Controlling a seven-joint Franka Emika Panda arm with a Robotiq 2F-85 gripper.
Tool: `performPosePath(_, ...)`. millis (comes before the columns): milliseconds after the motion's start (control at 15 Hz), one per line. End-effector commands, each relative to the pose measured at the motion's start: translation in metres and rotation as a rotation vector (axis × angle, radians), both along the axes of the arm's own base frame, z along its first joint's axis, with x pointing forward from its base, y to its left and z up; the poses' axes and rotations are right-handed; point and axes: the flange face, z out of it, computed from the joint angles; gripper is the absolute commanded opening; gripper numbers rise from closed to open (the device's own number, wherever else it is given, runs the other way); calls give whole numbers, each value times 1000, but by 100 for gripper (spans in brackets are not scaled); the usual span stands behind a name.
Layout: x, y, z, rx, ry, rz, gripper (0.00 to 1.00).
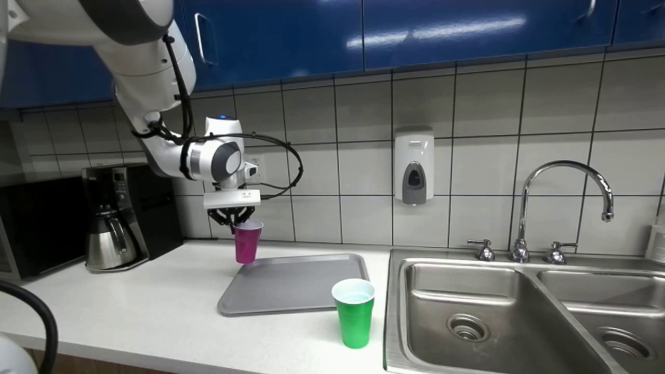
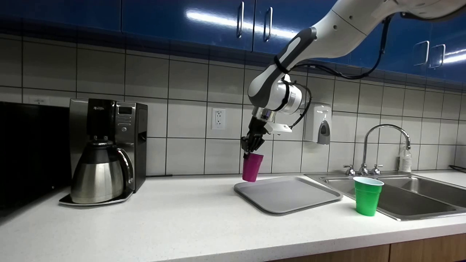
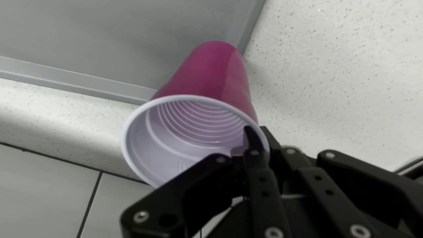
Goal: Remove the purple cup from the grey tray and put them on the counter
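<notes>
Purple cup (image 1: 246, 244), one: held over the far left corner of the grey tray (image 1: 293, 285), seemingly raised, though from here I can't swear that its base clears the rim; mouth leaning right. Gripper (image 3: 261, 140), one: pinched narrow on the cup's left lip, one finger (image 3: 253, 140) inside the wall and its mate outside, a hold that presumably suits setting down, base unobstructed, but may let the cup swing. Grey tray: lying flat on the counter (image 2: 164, 222), whose stretch to the left looks the handiest place for release. Green cup (image 1: 355, 319), one: upright on the counter, apart from the tray's near right corner, a spot already in keeping with the task. Sink (image 1: 396, 311): right of both. Coffee maker (image 1: 148, 215): well to the left.
</notes>
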Motion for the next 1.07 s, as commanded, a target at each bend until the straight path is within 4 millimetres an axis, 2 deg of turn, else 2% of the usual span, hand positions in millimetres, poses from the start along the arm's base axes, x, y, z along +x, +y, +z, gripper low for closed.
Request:
performPosePath(0,-11,16,5,-6,-8,68,1)
performPosePath(1000,-40,86,-23,-39,27,277,1)
